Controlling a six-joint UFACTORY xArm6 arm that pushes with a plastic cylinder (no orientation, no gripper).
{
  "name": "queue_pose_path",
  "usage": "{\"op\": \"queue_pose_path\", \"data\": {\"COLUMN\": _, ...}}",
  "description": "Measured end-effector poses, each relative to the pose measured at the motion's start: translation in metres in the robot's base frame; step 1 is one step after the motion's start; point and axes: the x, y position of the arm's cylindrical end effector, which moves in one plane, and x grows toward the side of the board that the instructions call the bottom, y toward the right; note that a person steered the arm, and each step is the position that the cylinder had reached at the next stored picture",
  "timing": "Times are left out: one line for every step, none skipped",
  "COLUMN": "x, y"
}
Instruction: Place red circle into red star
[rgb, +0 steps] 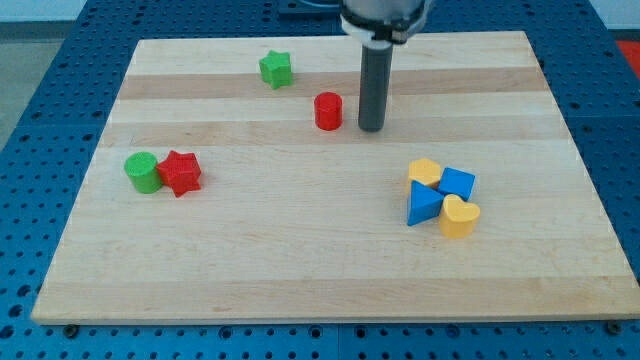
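The red circle (328, 111) stands on the wooden board near the view's top centre. The red star (181, 172) lies at the view's left, touching a green circle (142, 172) on its left side. My tip (371, 128) rests on the board just to the right of the red circle, a small gap apart from it. The red star is far to the left and lower than the red circle.
A green star (276, 69) sits near the view's top, left of the red circle. At the view's right is a cluster: a yellow block (424, 172), a blue cube (458, 183), a blue triangle (422, 204) and a yellow heart (460, 216). The board's edge (330, 320) runs along the bottom.
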Motion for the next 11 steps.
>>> {"op": "queue_pose_path", "data": {"x": -0.034, "y": -0.022}}
{"op": "queue_pose_path", "data": {"x": -0.038, "y": -0.077}}
{"op": "queue_pose_path", "data": {"x": -0.029, "y": -0.101}}
{"op": "queue_pose_path", "data": {"x": -0.041, "y": -0.085}}
{"op": "queue_pose_path", "data": {"x": -0.074, "y": -0.082}}
{"op": "queue_pose_path", "data": {"x": -0.052, "y": -0.043}}
{"op": "queue_pose_path", "data": {"x": -0.034, "y": -0.045}}
{"op": "queue_pose_path", "data": {"x": -0.028, "y": -0.075}}
{"op": "queue_pose_path", "data": {"x": -0.008, "y": -0.076}}
{"op": "queue_pose_path", "data": {"x": 0.002, "y": -0.057}}
{"op": "queue_pose_path", "data": {"x": 0.01, "y": -0.047}}
